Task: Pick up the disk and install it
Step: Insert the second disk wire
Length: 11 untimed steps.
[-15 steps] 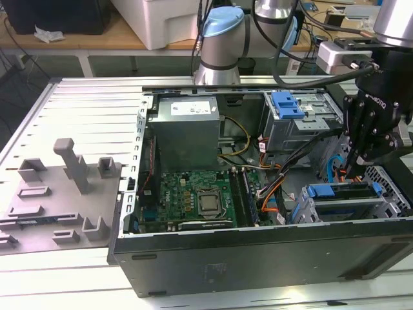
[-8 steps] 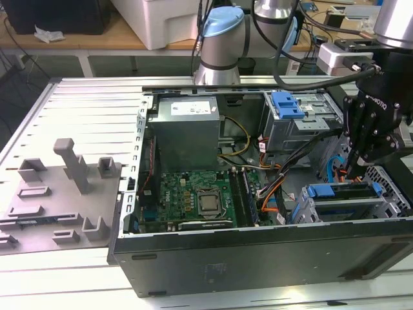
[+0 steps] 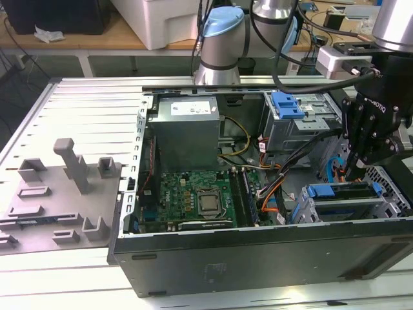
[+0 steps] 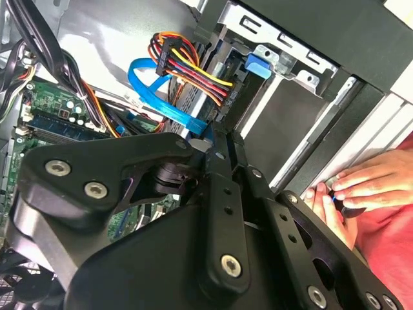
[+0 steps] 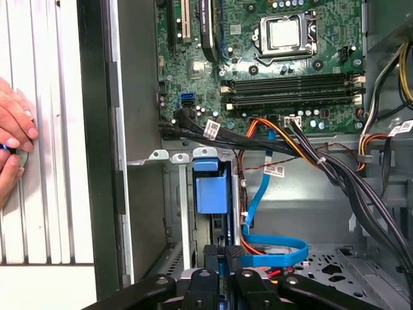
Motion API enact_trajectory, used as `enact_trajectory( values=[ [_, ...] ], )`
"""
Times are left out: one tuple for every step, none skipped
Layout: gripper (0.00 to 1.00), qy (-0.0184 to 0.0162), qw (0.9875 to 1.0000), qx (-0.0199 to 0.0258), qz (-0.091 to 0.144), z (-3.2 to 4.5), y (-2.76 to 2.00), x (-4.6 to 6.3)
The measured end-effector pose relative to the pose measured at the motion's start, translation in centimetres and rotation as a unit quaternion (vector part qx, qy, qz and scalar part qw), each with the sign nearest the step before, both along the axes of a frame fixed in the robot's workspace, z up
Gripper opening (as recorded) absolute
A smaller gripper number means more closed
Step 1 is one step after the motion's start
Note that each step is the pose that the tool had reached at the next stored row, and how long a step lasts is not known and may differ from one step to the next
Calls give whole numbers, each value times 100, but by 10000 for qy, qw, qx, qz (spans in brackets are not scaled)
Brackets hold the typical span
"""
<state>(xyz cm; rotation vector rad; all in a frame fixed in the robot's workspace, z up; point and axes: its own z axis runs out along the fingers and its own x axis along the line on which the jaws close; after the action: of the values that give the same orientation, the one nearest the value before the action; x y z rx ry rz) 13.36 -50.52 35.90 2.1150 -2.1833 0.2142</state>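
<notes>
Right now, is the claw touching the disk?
Cannot tell. In the first wrist view the claw sits right at one end of the disk, but the claw's own body hides where they would meet.

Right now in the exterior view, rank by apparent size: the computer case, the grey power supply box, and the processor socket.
1. Computer case, largest by far.
2. Grey power supply box.
3. Processor socket, smallest.
</notes>
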Motion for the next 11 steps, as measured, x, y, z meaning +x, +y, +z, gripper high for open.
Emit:
enact_trajectory(
  values=[
    [16,-1,10000,0,0,-1,-1,-3],
    [16,-1,10000,0,1,-2,-2,-3],
    [16,-1,10000,0,2,-4,-2,-3],
    [16,-2,10000,1,2,-7,-4,-3],
    [16,-2,10000,1,1,-9,-5,-4],
    [16,-2,10000,0,2,-12,-6,-4],
    [16,-2,10000,1,3,-16,-7,-4],
    [16,-2,10000,1,5,-19,-8,-4],
    [16,-2,10000,1,6,-22,-8,-4],
    [16,-2,10000,1,8,-25,-8,-4],
    [16,-2,10000,1,9,-27,-8,-4]
  ],
)
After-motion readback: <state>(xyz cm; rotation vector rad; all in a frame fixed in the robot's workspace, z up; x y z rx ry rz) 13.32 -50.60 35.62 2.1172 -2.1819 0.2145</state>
